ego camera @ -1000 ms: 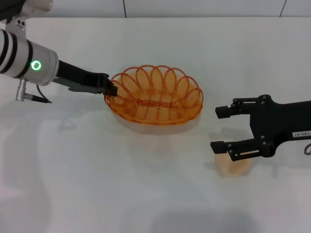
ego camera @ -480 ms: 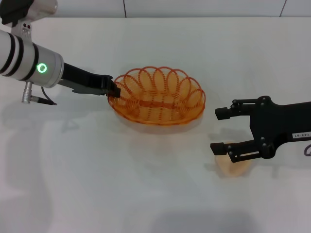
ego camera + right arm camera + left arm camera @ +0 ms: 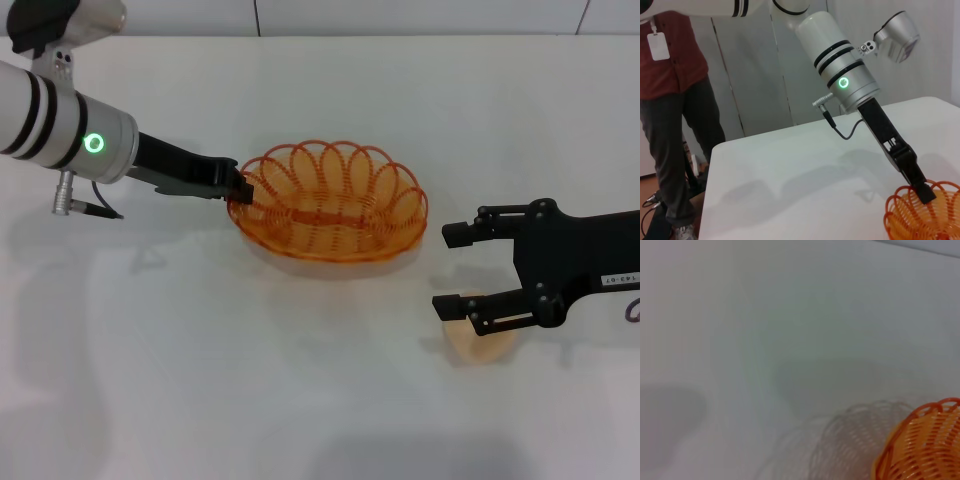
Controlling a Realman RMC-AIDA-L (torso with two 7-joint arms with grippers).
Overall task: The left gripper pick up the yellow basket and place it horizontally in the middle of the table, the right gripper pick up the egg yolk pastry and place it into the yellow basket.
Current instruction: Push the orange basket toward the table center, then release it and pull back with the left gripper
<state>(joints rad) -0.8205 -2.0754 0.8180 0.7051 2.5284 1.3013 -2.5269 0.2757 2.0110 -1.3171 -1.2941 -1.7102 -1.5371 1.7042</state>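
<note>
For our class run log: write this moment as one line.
left end effector: shut on basket rim | right end effector: open, over pastry | basket: empty

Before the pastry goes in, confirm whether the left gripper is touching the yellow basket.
Touching. In the head view the left gripper is clamped on the looped rim of the yellow basket; the right wrist view shows its fingertips on that same rim.

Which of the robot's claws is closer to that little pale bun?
The right. The right gripper hangs open just over the bun, while the left gripper is far across the table, clamped on the yellow basket rim.
</note>
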